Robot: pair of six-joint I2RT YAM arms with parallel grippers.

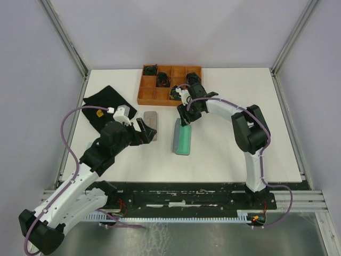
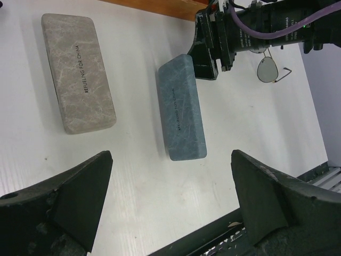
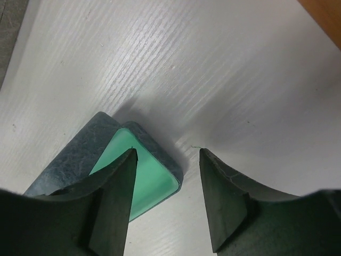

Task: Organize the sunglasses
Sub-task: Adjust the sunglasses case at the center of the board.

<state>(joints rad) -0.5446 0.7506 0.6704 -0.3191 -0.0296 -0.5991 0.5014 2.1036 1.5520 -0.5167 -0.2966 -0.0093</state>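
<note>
Top external — white table (image 1: pixel 224 154), grey walls (image 1: pixel 186 26)

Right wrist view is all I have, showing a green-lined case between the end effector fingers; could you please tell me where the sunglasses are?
Observer: One pair of sunglasses lies on the table, on the far side of the right arm from that blue case. I see no second pair.
Operator: Thank you. Is another case nearby?
Observer: Yes, a closed grey case lies beside the blue one, not touching it.
Operator: And the left end effector?
Observer: The left end effector is wide open and empty, above the table near both cases.
</note>
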